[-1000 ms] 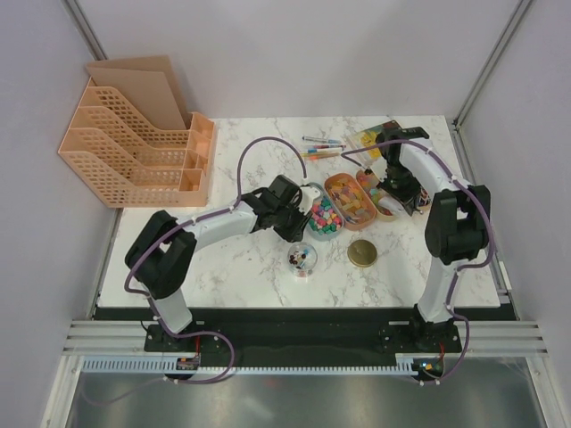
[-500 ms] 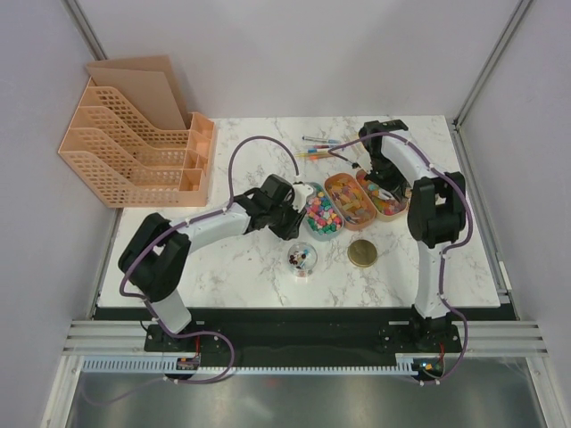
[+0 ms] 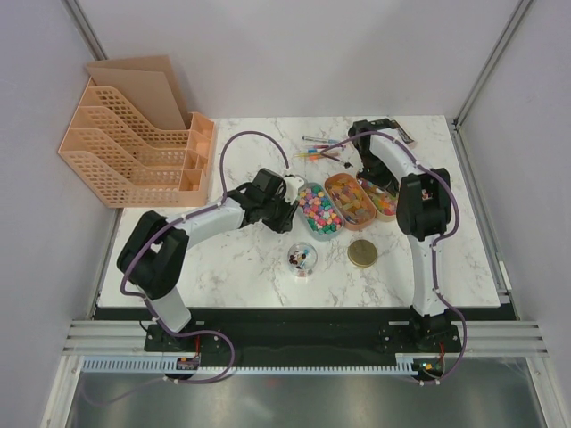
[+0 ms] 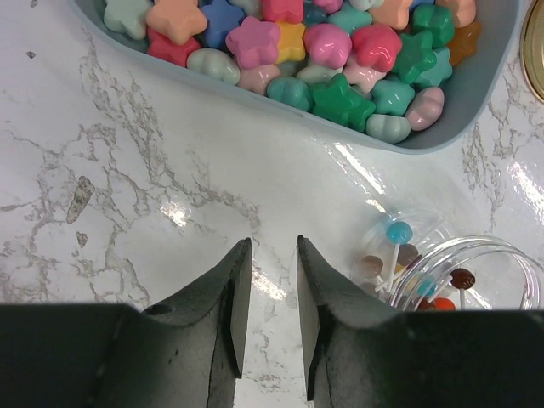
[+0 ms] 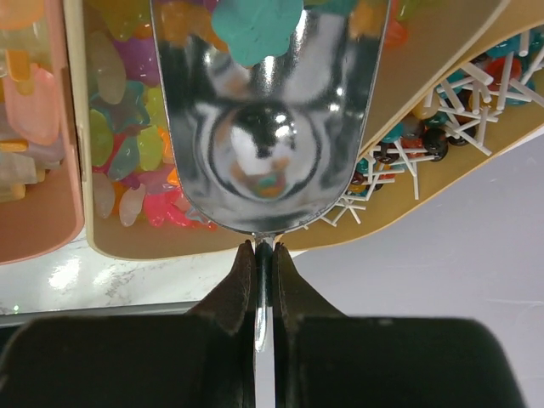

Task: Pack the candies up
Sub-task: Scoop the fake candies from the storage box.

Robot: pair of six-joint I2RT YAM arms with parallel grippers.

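Star-shaped candies (image 4: 340, 59) in pink, green, orange and blue fill a blue tray (image 4: 476, 110). Just left of that tray my left gripper (image 4: 274, 242) hangs open over bare marble, its fingers holding nothing. A clear jar (image 4: 476, 272) with lollipops and brown sweets stands to its right. My right gripper (image 5: 263, 246) is shut on the handle of a metal scoop (image 5: 268, 127), which carries a teal candy (image 5: 255, 25) above a tan tray (image 5: 425, 136) of gummies, beside a tray of lollipops. From above, the left gripper (image 3: 284, 207) is beside the blue tray (image 3: 319, 214) and the right gripper (image 3: 368, 165) is over the far trays.
A pink tray (image 3: 350, 201) lies between the blue and tan ones. The jar (image 3: 302, 259) and a gold lid (image 3: 362, 254) stand nearer the arms. Coloured pens (image 3: 319, 147) lie at the back. An orange file rack (image 3: 134, 147) fills the far left corner.
The left gripper has drawn back leftward off the blue tray. The right arm has swung left, bringing the scoop over the trays.
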